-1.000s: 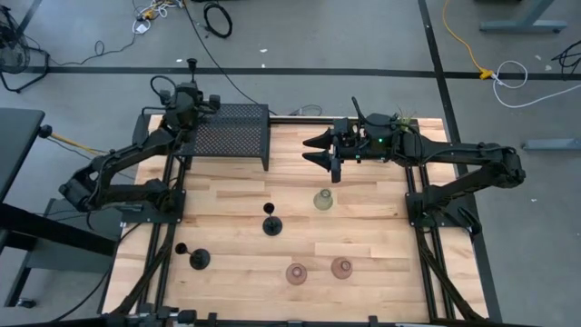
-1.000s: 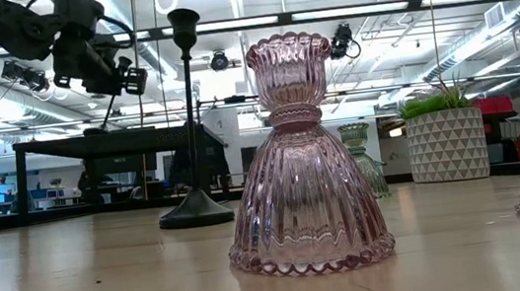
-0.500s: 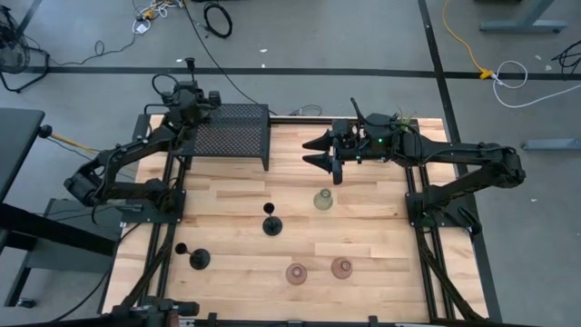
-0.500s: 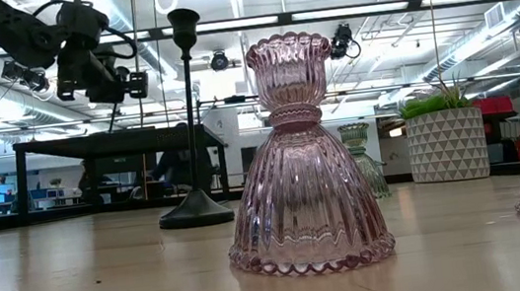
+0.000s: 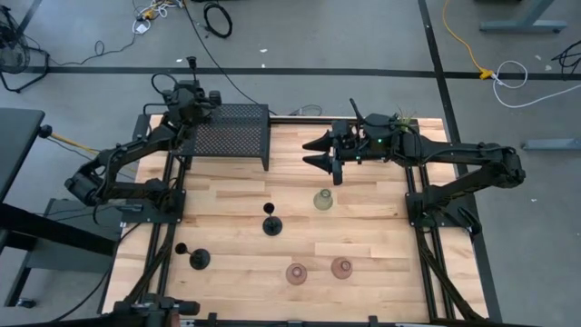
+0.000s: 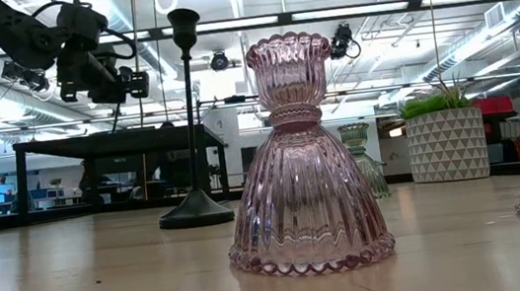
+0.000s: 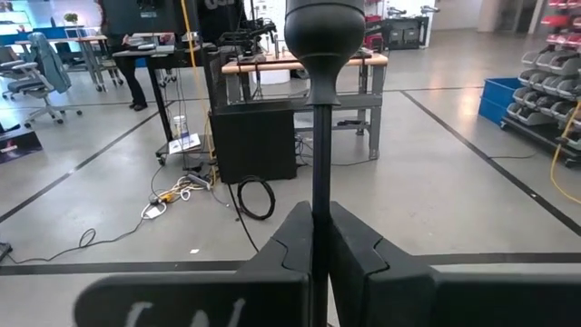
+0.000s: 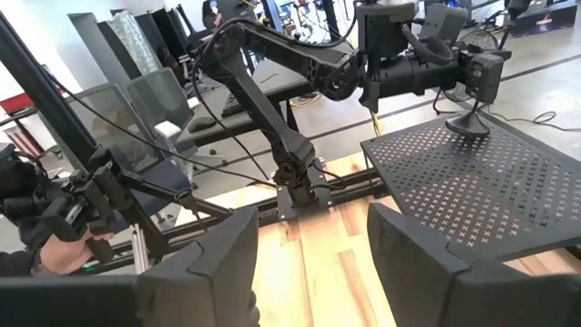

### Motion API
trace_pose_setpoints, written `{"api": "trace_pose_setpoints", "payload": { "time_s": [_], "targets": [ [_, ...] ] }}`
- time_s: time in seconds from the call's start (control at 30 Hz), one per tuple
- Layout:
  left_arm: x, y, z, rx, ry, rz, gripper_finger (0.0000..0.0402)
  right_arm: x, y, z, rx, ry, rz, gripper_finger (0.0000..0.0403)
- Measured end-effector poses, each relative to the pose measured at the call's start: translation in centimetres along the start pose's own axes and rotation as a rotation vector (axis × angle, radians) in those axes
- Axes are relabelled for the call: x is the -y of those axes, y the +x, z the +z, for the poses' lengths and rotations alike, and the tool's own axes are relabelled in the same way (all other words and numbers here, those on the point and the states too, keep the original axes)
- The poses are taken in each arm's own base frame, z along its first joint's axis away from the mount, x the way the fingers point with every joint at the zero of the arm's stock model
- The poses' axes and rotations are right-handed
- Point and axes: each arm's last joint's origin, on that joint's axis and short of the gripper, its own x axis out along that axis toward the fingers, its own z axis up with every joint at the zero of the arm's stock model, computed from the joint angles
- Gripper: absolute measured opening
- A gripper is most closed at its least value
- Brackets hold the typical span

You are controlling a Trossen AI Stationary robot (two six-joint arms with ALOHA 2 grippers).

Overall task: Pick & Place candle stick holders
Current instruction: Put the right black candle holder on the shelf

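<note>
The left gripper [image 7: 313,250] is clamping its jaws on the thin stem of a black candle holder [image 7: 322,54], holding it above the far left corner of the mesh box [image 5: 231,134]. Since a second ago it has drifted slightly farther back. The right gripper [image 5: 320,153], jaws apart and empty, is hovering over the wooden bench [image 5: 381,245], just beyond the pale green holder [image 5: 322,200].
</note>
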Motion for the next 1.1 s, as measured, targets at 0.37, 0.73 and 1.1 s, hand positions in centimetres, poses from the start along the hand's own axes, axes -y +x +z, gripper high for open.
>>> {"api": "trace_pose_setpoints", "payload": {
  "time_s": [0.37,0.73,1.1],
  "targets": [
    [0.1,0.0,-0.9,-0.06,0.044,-0.011,0.0042,0.0,0.0,0.0,-0.003,0.0,-0.001,0.0207],
    [0.2,-0.3,-1.5,-0.128,0.043,-0.016,0.0037,0.0,0.0,0.0,-0.002,0.0,-0.001,0.0207],
    [0.2,-0.3,-1.4,-0.12,0.048,-0.014,0.0042,0.0,0.0,0.0,-0.002,0.0,-0.001,0.0207]
  ]
}}
